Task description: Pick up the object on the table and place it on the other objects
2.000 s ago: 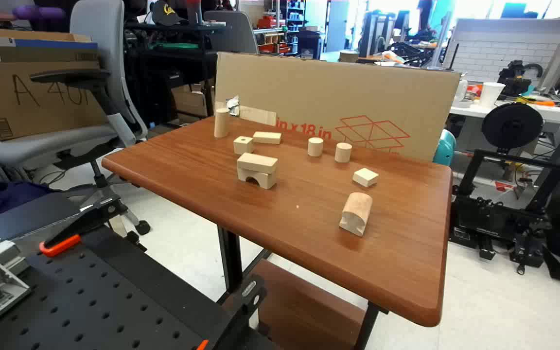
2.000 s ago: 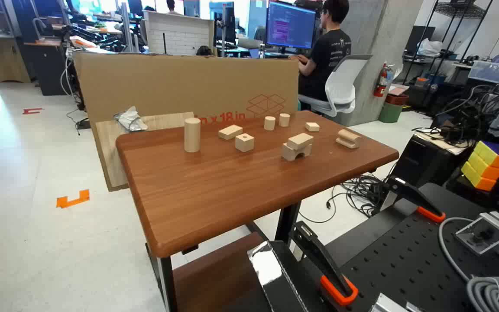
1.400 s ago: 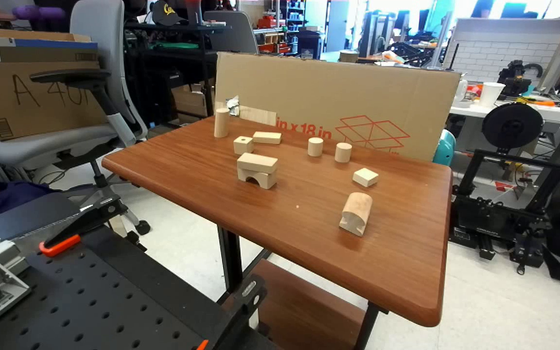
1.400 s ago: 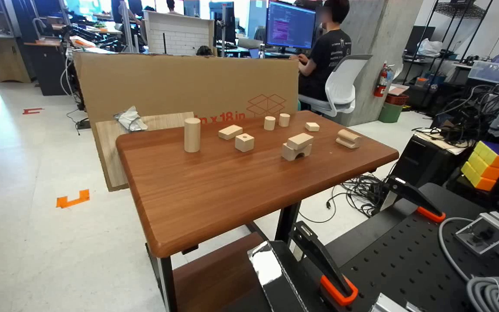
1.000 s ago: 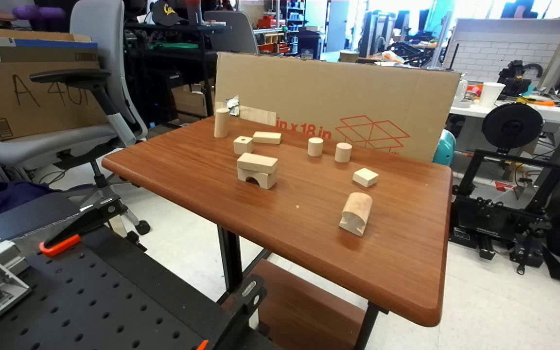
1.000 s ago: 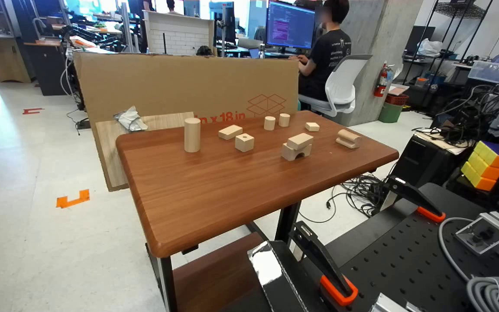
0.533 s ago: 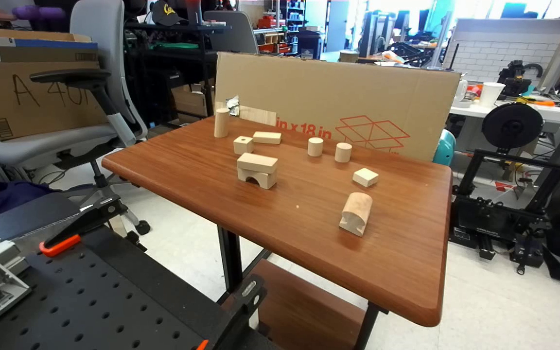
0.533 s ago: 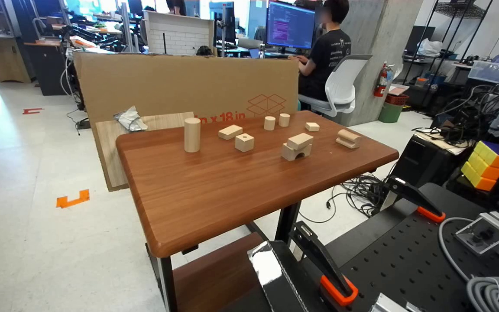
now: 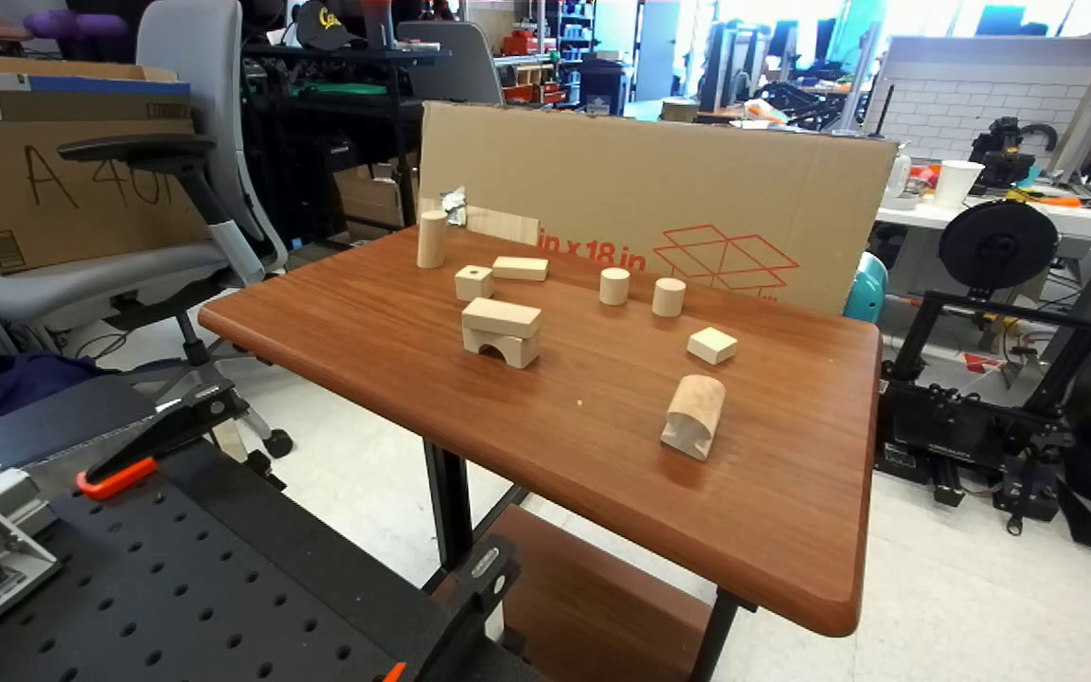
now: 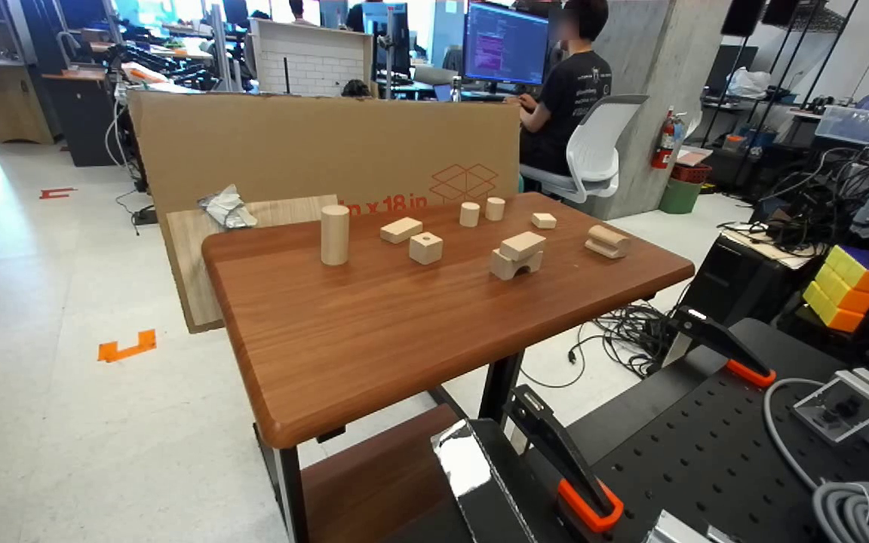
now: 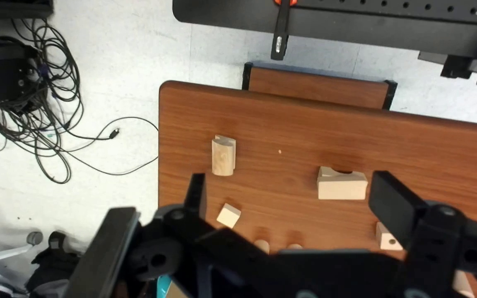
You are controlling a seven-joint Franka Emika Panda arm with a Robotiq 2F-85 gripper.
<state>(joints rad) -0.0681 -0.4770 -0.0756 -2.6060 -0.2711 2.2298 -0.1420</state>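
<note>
The small plain pale wooden block lies flat on the table towards its right side in an exterior view; it also shows in an exterior view and in the wrist view. The pile is an arch-notched block with an oblong pale block on top; it also shows in the wrist view. My gripper is open and empty, high above the table, its fingers wide apart. Its dark fingertips hang at the top right edge in an exterior view.
On the table stand a tall cylinder, a holed cube, a flat oblong block, two short cylinders and a round-topped block. A cardboard sheet stands behind the table.
Two dark gripper fingertips have come into the top right of an exterior view, where they did not show before. The blocks on the table have not moved.
</note>
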